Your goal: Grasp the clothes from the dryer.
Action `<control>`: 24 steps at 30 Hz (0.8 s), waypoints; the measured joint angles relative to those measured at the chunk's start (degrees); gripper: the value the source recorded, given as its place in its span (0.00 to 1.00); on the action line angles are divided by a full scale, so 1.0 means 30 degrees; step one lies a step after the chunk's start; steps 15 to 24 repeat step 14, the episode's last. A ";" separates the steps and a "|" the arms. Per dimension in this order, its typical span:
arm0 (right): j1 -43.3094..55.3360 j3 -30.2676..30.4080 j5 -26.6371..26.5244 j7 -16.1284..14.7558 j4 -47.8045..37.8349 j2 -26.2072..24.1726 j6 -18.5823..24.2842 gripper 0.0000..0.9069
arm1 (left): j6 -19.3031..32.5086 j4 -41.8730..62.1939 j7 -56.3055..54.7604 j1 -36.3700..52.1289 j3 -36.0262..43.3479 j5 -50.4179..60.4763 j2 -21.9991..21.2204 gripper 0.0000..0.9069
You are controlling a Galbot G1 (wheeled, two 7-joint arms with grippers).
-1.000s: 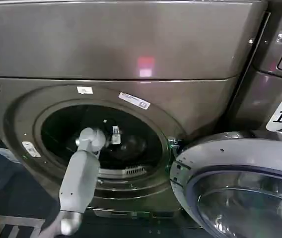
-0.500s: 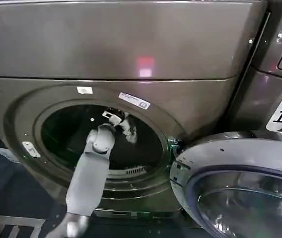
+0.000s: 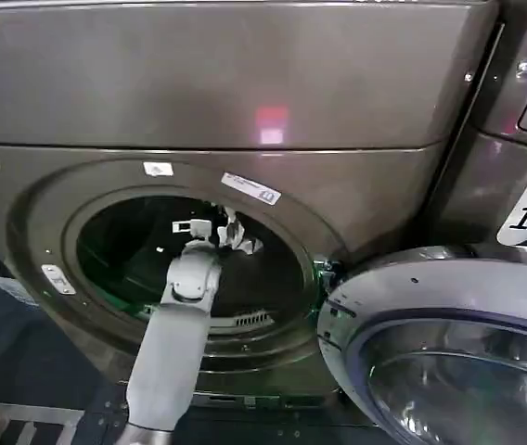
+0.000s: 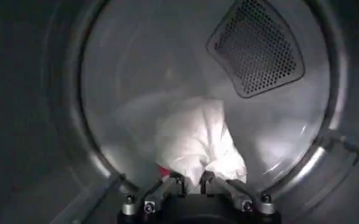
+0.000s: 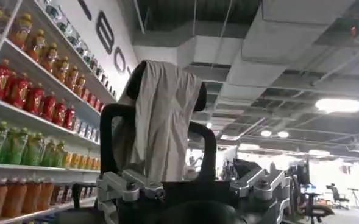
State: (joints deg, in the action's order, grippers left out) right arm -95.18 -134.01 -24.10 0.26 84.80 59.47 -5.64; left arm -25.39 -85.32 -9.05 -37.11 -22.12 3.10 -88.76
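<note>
The dryer (image 3: 245, 185) stands ahead, its door (image 3: 449, 352) swung open to the right of the drum opening. The left arm reaches from below into the opening — the left claw (image 4: 192, 181) sits inside the drum, closed on the clothes (image 4: 194, 143), which hang before the rear wall, the perforated vent (image 4: 257, 45) behind them

A crumpled white cloth garment (image 4: 194, 146) looks soft and matt against the smooth, glossy metal dryer drum (image 4: 136, 73) with its perforated vent (image 4: 256, 45).
</note>
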 measured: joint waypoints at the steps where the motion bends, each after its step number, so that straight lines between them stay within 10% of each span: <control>1: 0.0040 -0.0038 0.0003 0.0000 0.0090 0.0049 -0.0093 1.00 | -0.0031 -0.0053 -0.0060 -0.0030 -0.0005 -0.0106 0.0005 0.00; 24: 0.0171 -0.0165 0.0063 0.0031 0.0597 0.0136 -0.0585 1.00 | -0.0180 -0.0557 -0.0240 -0.0358 -0.0003 -0.0692 0.0262 0.00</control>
